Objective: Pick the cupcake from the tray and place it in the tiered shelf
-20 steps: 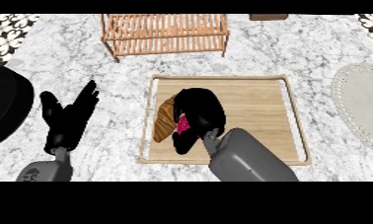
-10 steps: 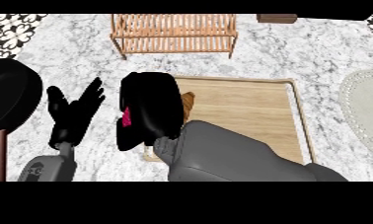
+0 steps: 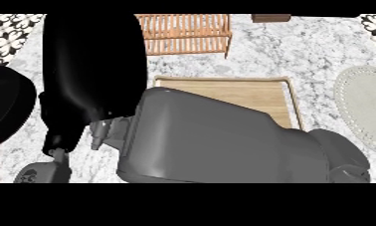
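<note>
White marble counter [image 3: 323, 56] fills view. Wooden tray [image 3: 257, 93] at centre, visible part bare; slatted tiered shelf [image 3: 187, 33] at 12 o'clock, nothing seen in it. Right hand [image 3: 92, 65] looms close to camera at 9 to 10 o'clock, large black mass over grey forearm [image 3: 220, 145]; finger state cannot be told, cupcake hidden, likely inside that hand. Left hand partly hidden behind it, grey forearm visible at lower left. Judgement: pick probably done, carry under way; placing in shelf not yet done.
</note>
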